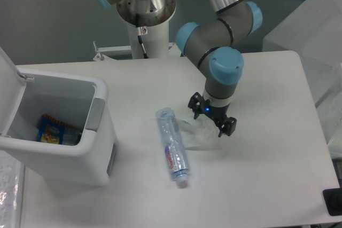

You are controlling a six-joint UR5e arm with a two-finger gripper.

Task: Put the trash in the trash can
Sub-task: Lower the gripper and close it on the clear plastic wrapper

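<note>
White desk [267, 185] carries everything: mid-desk the bottle [172, 145] lies flat beside the crumpled wrapper [200, 132], the bin [101, 132] at the left edge. Pincer [211, 118] hangs spread, empty, over the wrapper (probably light, soft, slippery); pinch its bunched middle.

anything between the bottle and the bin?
Nothing: bare table separates the bottle from the bin in the fixed camera view.
</note>
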